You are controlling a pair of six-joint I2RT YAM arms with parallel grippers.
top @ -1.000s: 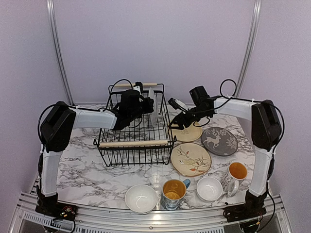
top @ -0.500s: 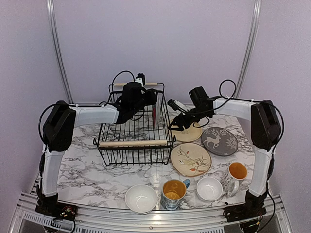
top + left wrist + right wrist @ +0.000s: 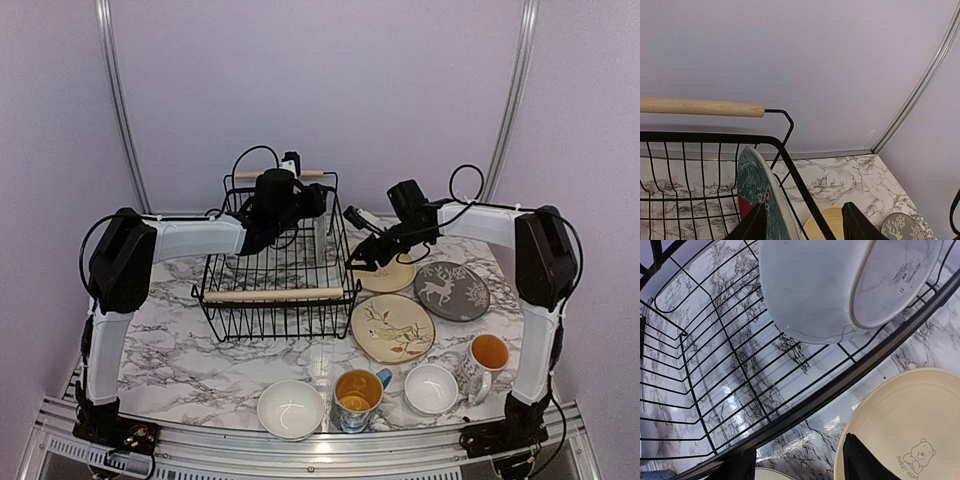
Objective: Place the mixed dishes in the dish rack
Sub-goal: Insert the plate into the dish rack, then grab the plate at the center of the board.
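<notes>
The black wire dish rack (image 3: 275,272) stands left of centre, and a round teal plate (image 3: 757,192) stands on edge at its far right, a patch of red on its face. My left gripper (image 3: 802,227) hangs open over that plate's rim, above the rack's right end (image 3: 312,207). My right gripper (image 3: 800,465) is open and low beside the rack, one finger over the edge of the pale yellow plate (image 3: 905,425), which lies flat on the table (image 3: 388,273). The white back of a standing plate (image 3: 840,285) shows through the rack wires.
Right of the rack lie a grey reindeer plate (image 3: 451,290) and a cream bird plate (image 3: 392,327). Along the near edge stand two white bowls (image 3: 290,408) (image 3: 431,388) and two yellow-lined mugs (image 3: 358,392) (image 3: 485,360). A wooden rack handle (image 3: 700,106) runs beside my left gripper.
My left gripper has opened, let go of the teal plate now standing in the rack, and risen a little. The right arm has hardly moved.
</notes>
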